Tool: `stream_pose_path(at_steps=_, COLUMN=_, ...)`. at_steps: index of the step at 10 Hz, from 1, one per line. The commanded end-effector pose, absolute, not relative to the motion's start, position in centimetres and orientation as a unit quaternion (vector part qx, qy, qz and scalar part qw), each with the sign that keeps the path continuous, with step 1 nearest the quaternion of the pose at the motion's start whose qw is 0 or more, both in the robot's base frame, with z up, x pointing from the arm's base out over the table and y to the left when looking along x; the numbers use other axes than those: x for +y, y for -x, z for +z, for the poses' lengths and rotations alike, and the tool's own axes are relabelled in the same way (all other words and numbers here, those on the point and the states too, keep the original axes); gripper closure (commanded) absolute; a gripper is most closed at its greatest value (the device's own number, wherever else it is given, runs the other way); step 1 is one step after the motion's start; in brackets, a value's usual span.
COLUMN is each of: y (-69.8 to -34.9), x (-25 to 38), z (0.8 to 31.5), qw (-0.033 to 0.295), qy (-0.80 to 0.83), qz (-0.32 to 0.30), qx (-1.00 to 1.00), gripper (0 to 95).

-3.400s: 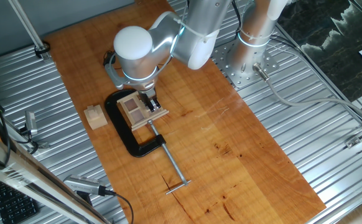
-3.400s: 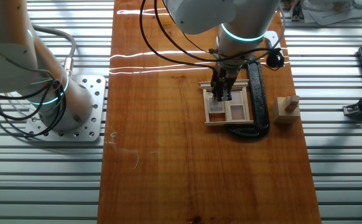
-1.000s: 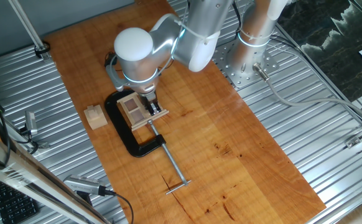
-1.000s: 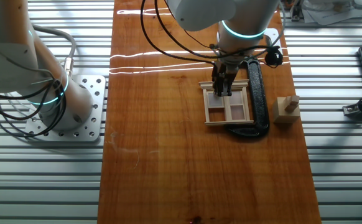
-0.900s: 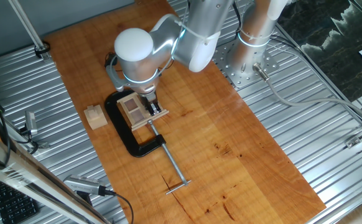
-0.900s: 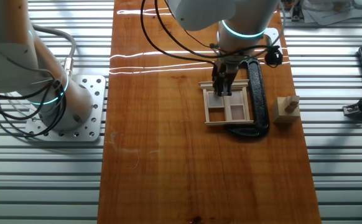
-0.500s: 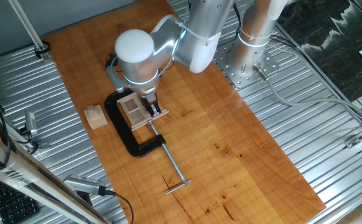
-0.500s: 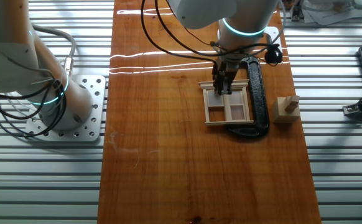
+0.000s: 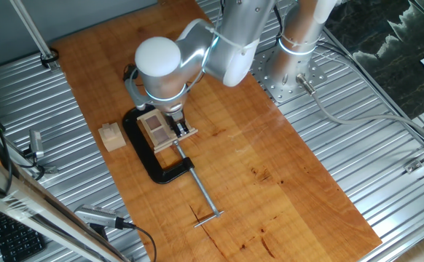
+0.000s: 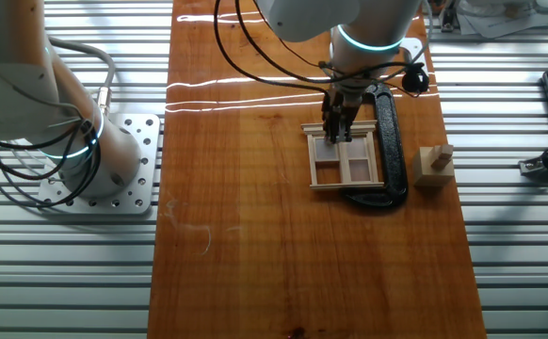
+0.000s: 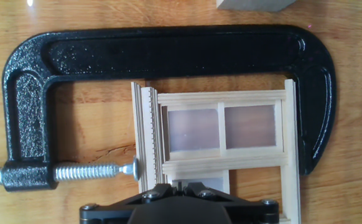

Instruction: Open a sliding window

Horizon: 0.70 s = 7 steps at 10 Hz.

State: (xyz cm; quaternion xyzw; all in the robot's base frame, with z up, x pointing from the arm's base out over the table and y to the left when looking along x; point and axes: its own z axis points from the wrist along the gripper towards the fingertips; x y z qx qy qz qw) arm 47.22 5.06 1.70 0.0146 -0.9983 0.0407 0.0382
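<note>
The sliding window (image 9: 156,128) is a small light-wood frame with crossbars, lying flat on the wooden table and held in a black C-clamp (image 9: 151,159). In the other fixed view the window (image 10: 347,166) lies just left of the clamp bar (image 10: 389,141). My gripper (image 10: 336,137) points straight down onto the window's far left part, fingers together. In the hand view the window (image 11: 221,134) has three frosted panes. The clamp's screw pad (image 11: 133,168) presses its left edge. The gripper (image 11: 180,185) is shut at the window's far end.
A plain wooden cube (image 9: 111,136) stands beside the clamp, near the table's edge (image 10: 434,166). The clamp's long steel screw (image 9: 201,195) reaches out across the board. Ribbed metal surrounds the wooden board, and the arm's base plate (image 9: 281,76) sits beside it.
Since 3.4 s ago the gripper has moved a little toward the window's far end in the other fixed view. In the last second it has barely shifted.
</note>
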Motion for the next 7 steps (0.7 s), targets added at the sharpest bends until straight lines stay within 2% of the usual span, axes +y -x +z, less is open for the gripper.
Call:
stream_pose_path(at_steps=1, y=-47.1, x=4.9, z=2.0, qw=0.039, qy=-0.022, qz=0.041, qx=-0.998, gripper=95.0)
stream_pose_path(at_steps=7, y=-47.3, x=1.8, z=4.9, qw=0.043, qy=-0.037, qz=0.024, qx=-0.998, gripper=95.0)
